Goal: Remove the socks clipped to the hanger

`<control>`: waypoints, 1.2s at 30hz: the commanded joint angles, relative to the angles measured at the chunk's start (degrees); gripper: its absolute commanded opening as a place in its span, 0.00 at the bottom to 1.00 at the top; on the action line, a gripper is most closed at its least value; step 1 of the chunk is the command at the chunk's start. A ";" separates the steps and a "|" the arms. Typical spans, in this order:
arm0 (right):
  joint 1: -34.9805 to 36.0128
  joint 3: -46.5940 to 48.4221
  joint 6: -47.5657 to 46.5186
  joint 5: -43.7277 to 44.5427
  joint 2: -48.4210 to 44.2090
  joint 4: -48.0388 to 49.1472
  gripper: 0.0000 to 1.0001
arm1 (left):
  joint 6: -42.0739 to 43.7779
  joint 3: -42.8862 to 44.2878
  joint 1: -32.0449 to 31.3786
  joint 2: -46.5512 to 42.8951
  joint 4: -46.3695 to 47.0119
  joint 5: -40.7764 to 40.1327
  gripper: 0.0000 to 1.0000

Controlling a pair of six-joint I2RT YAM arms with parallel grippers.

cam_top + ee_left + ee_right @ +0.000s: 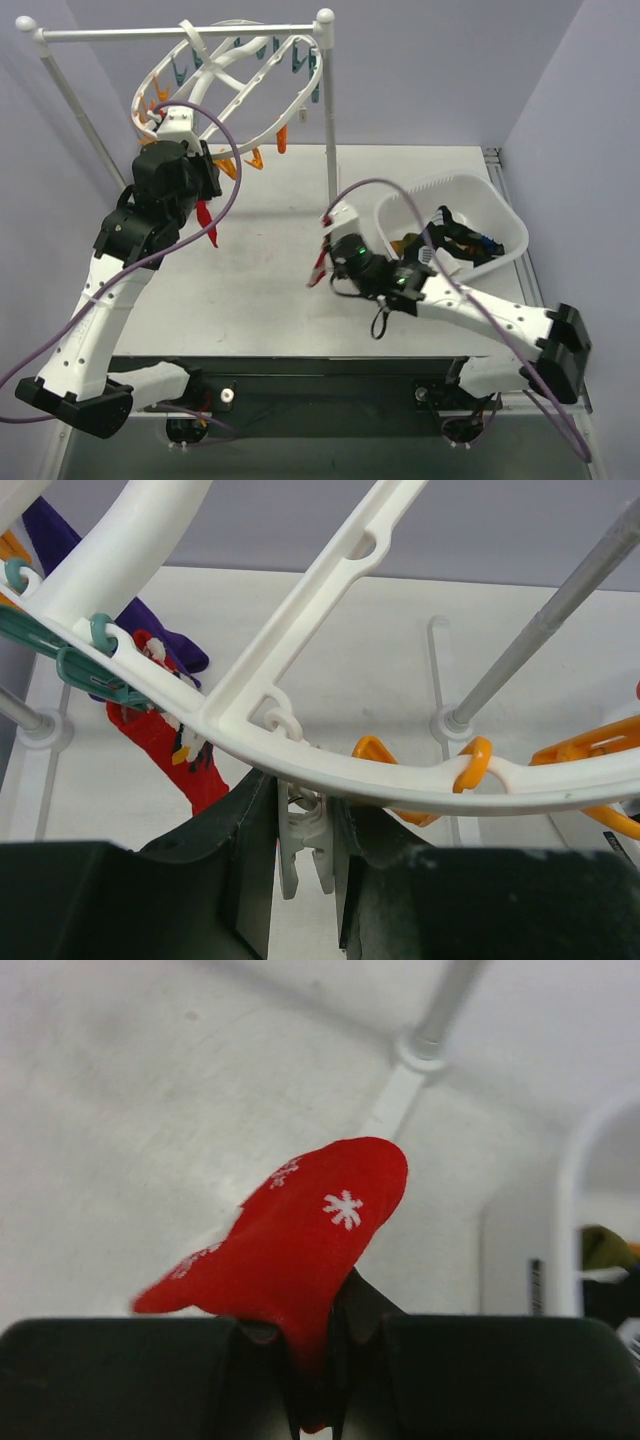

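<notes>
The white oval hanger (235, 85) hangs from the rail with orange and teal clips. My left gripper (208, 165) is up under its ring (330, 765) and its jaws are shut on a white clip (305, 845). A red-and-white sock (170, 755) and a purple sock (160, 630) hang clipped to its left; the red one also shows in the top view (207, 222). My right gripper (326, 250) is shut on a red sock with white snowflakes (300, 1230), held well above the table left of the basin.
The white pole stand (328, 120) rises at the table's middle back; its foot (420, 1050) lies ahead of the right gripper. A white basin (470, 185) at the right holds dark (462, 235) and olive (408, 243) socks.
</notes>
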 commanded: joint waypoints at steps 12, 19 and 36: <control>-45.11 -0.85 10.74 -27.44 -17.32 -23.08 0.20 | -3.27 0.75 -0.25 -3.19 4.97 8.58 0.00; -46.09 3.01 9.60 -30.44 -14.59 -24.40 0.66 | -4.76 2.33 -0.25 -3.80 5.49 10.69 0.00; -11.30 4.05 6.44 -24.73 8.95 27.95 0.79 | -5.47 2.60 -0.25 -4.60 5.50 11.66 0.00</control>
